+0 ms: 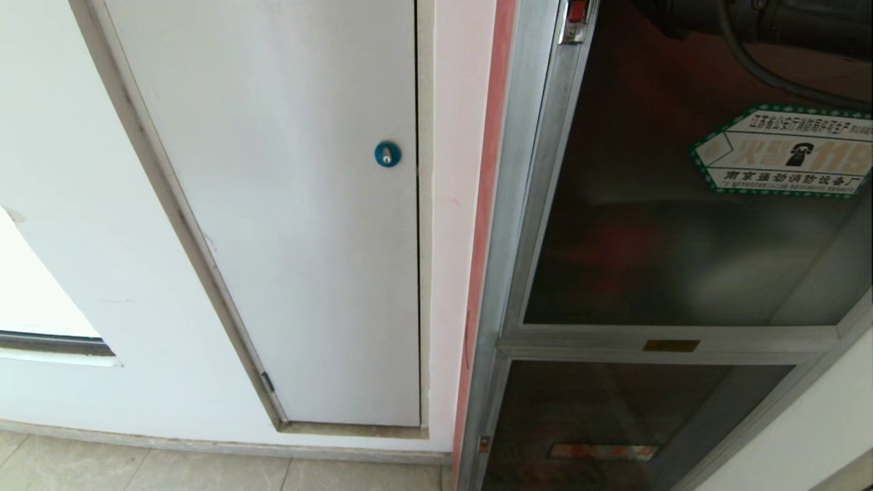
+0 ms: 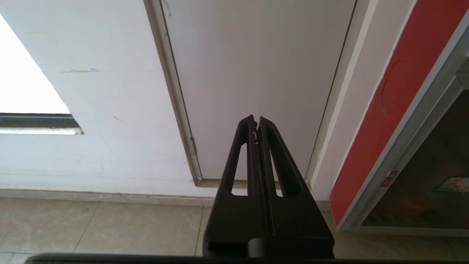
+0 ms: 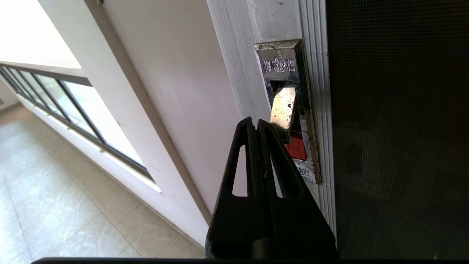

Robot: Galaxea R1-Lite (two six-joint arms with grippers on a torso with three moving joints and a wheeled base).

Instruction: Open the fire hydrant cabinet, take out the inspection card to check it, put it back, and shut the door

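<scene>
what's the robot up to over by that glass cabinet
It is at the fire hydrant cabinet, whose glass door with the 119 sticker looks closed or close to it. The right gripper, fingers shut, has its tips by the metal latch on the door's frame, seemingly about to work it. The left gripper is shut and parked low, pointing at the white panel beside the cabinet. No inspection card is in view.

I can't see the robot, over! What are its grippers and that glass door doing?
Right gripper shut, tip at the latch. Left gripper shut, idle. Door closed. Nothing blocking.
</scene>
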